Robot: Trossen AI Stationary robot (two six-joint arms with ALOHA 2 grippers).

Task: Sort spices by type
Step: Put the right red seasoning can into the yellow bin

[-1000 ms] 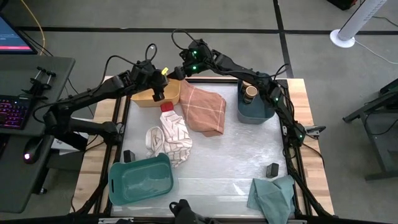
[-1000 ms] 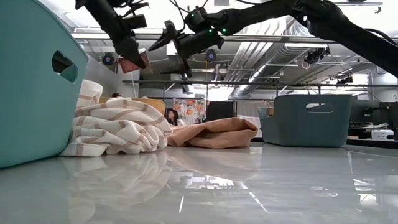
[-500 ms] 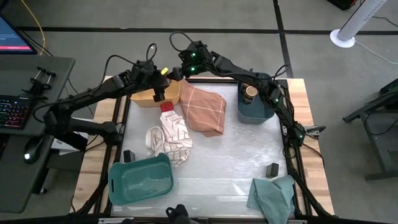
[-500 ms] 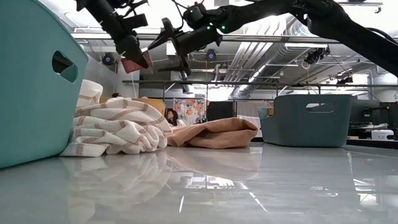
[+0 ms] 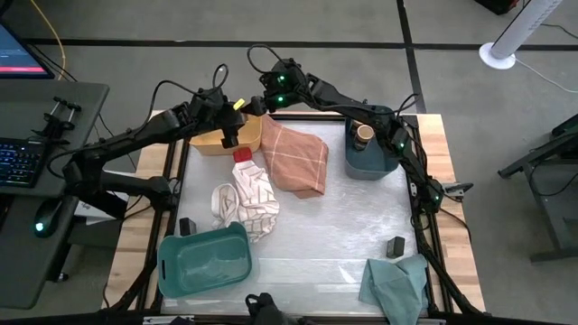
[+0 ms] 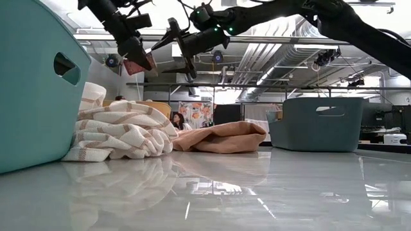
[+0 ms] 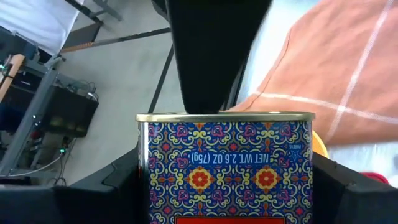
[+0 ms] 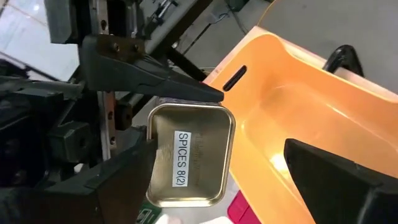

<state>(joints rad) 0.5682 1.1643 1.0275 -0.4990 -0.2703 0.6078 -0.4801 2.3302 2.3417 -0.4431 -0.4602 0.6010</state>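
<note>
Spice tin (image 7: 224, 168) blue, red-yellow floral pattern; bin (image 8: 298, 118) yellow-orange.

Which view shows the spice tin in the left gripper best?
The left wrist view: the patterned spice tin fills it. The right wrist view shows its labelled gold base by the yellow bin. The high and low views show only a small part.

Floor: grey carpet (image 5: 506, 117) crossed by dark lines.
Desk (image 5: 41, 194): left of the table, with lit keyboard (image 5: 16, 162), monitor (image 5: 20, 50) and mouse (image 5: 42, 217).
Fan (image 5: 517, 41): white, on the floor.
Ceiling: ducts (image 6: 282, 48), bright lights.
</note>
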